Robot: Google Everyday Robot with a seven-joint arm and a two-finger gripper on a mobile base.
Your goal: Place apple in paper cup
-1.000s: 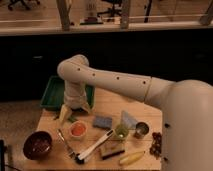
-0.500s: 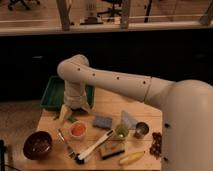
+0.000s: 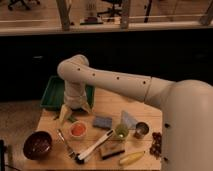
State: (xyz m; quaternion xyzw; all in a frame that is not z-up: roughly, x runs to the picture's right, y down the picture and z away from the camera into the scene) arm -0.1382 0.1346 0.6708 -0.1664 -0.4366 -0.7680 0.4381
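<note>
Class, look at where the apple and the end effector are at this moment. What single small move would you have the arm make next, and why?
Probably raise the end effector a little, clear of the table. The apple already appears to sit inside the paper cup, and the end effector hangs just above and behind it, near the green tray. Nothing seems left to place.

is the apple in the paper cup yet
In: the apple fills the paper cup mouth, white rim around it. The gripper is just above, fingers spread.
</note>
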